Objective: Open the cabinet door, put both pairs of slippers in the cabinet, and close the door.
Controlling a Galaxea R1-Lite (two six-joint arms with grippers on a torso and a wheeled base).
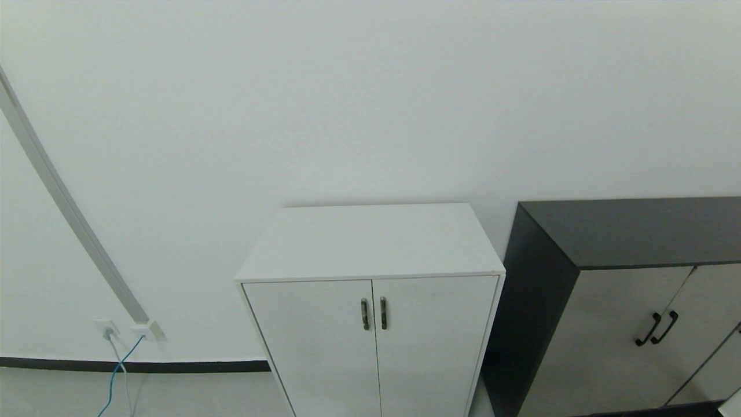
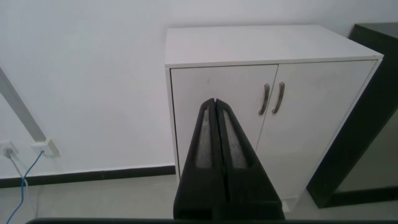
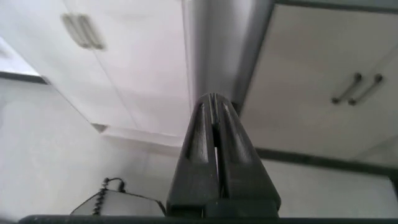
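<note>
The white two-door cabinet [image 1: 370,243] has smooth, matt board panels, probably laminate. Its slim curved door handles [image 1: 365,314] are metal with a dull brushed sheen. The black-topped cabinet with grey doors [image 1: 637,231] is matt as well, and its bow handles [image 1: 657,329] are satin black. The left gripper [image 2: 215,102] is matt black plastic with grey, grainy finger pads [image 2: 204,146].
</note>
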